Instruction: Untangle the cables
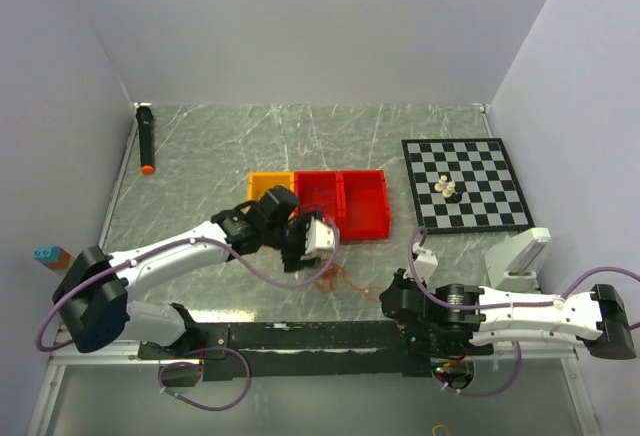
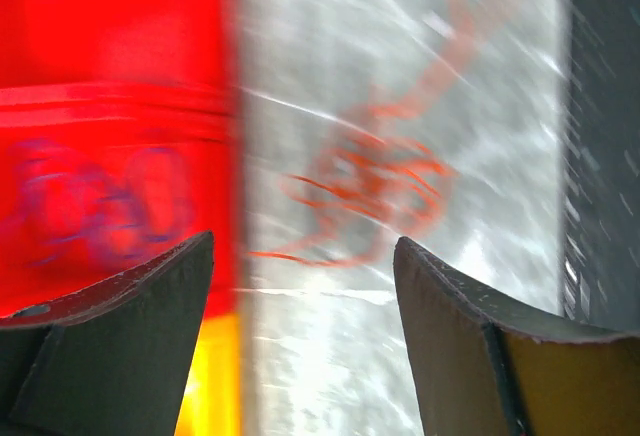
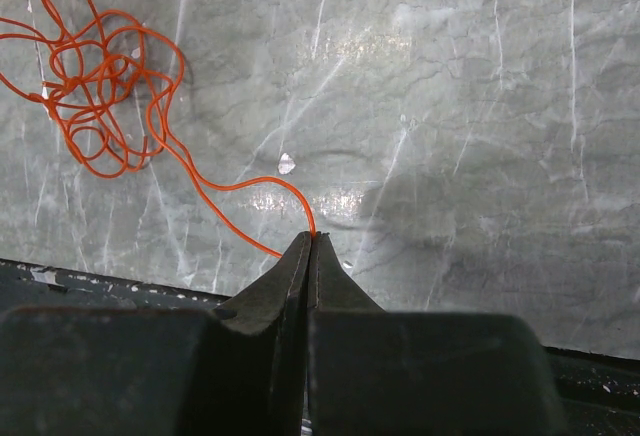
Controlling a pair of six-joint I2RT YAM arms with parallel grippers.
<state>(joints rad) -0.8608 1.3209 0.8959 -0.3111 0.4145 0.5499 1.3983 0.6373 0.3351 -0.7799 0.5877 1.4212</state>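
While the right tool (image 3: 312, 244) pinches the thin orange-red wire (image 3: 95, 81), the left tool (image 2: 302, 248) gapes empty above its tangle; closing on that tangle probably comes next.

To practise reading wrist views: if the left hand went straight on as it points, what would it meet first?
Probably the orange cable on the table; the blur leaves depth unclear.

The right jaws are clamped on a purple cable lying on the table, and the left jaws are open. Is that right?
Not quite. The right jaws are clamped on an orange cable, not a purple one: the right wrist view shows it running from its tangle on the table into the shut jaws. The left jaws are indeed open.
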